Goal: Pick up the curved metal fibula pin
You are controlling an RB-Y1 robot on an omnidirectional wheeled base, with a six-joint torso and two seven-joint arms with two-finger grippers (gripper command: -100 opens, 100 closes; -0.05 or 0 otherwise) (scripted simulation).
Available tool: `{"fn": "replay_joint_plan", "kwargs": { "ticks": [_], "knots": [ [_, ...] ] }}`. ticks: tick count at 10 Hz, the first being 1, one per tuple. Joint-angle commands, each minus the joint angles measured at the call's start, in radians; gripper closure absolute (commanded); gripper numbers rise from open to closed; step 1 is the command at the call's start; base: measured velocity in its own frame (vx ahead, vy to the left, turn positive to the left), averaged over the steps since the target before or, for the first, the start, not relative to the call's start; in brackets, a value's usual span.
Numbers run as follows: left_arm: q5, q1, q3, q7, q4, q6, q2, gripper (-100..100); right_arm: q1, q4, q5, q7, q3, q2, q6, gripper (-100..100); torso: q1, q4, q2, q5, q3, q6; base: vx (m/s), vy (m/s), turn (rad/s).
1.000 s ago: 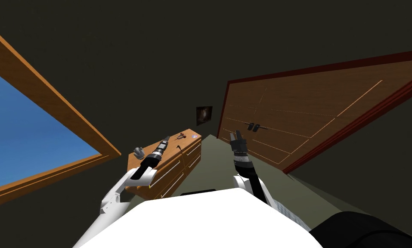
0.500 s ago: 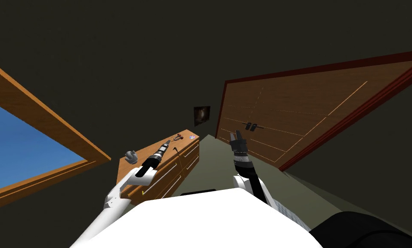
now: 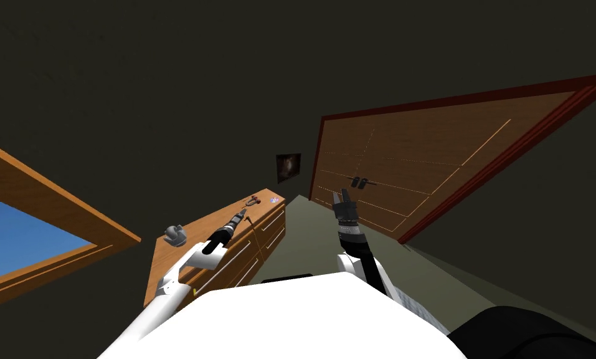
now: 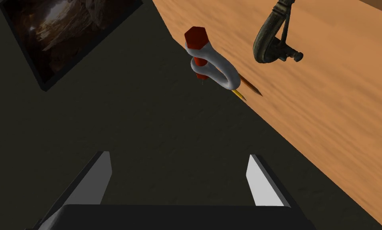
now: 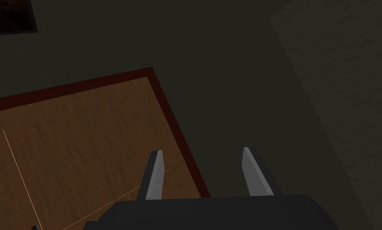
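The fibula pin (image 4: 270,40) is a dark, curved metal piece lying on the wooden dresser top (image 4: 329,104). It lies ahead of my left gripper (image 4: 180,177) and off to the side of its right finger. The left gripper is open with nothing between its fingers. In the head view the left gripper (image 3: 241,215) hangs over the dresser (image 3: 187,249), a little short of the small objects at its far end. My right gripper (image 3: 342,198) is raised in front of the wooden door (image 3: 415,168) and stands open.
A grey shackle with a red bolt (image 4: 210,66) stands at the dresser's back edge beside the pin, against the dark wall. A grey object (image 3: 174,235) sits on the dresser's near left. A small pale item (image 3: 274,200) lies at its far corner. A framed picture (image 3: 288,166) hangs on the wall.
The whole head view has shifted: the window and dresser slid left, so I have turned. My left arm has kept almost the same pose. The right arm is unchanged.
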Motion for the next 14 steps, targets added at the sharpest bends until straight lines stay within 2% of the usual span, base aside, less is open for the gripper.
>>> {"fn": "replay_joint_plan", "kwargs": {
  "ticks": [1,5,6,10,11,12,13,14],
  "knots": [
    [-0.024,-0.017,-0.018,-0.018,0.050,0.029,0.009,-100,0.000,0.000,0.000,0.000,0.000,0.000,0.000,0,0.000,0.000,0.000,0.000,0.000,0.000,0.063,-0.025,-0.106],
    [-0.075,-0.040,-0.064,-0.055,0.165,0.088,0.034,-100,0.000,0.000,0.000,0.000,0.000,0.000,0.000,0,0.000,0.000,-0.001,0.000,0.000,0.000,0.059,-0.016,-0.097],
    [-0.075,-0.040,-0.064,-0.055,0.165,0.088,0.034,-100,0.000,0.000,0.000,0.000,0.000,0.000,0.000,0,0.000,0.000,-0.001,0.000,0.000,0.000,0.038,-0.015,-0.024],
    [-0.111,-0.040,-0.106,-0.082,0.248,0.128,0.037,-100,0.000,0.000,0.000,0.000,0.000,0.000,0.000,0,0.000,0.000,0.001,0.000,0.000,0.000,0.040,-0.014,-0.070],
    [-0.106,-0.048,-0.098,-0.077,0.242,0.117,0.037,-100,0.000,0.000,0.000,0.000,0.000,0.000,0.000,0,0.000,0.000,0.000,0.000,0.000,0.000,0.021,-0.005,-0.015],
    [-0.106,-0.048,-0.099,-0.078,0.245,0.120,0.037,0,0.000,0.000,0.000,0.000,0.000,0.000,0.000,0,0.001,0.000,0.002,0.000,0.001,-0.001,0.000,0.000,0.000],
    [-0.116,-0.055,-0.091,-0.079,0.277,0.094,0.027,-100,0.000,0.000,0.000,0.000,0.000,0.000,0.000,0,0.001,0.001,0.003,0.000,0.001,-0.001,0.050,0.005,-0.004],
    [-0.120,-0.058,-0.087,-0.079,0.290,0.083,0.023,-100,0.000,0.000,0.000,0.000,0.000,0.000,0.000,0,0.001,0.000,0.001,0.000,0.001,-0.001,0.077,0.006,-0.004]
  ]
}}
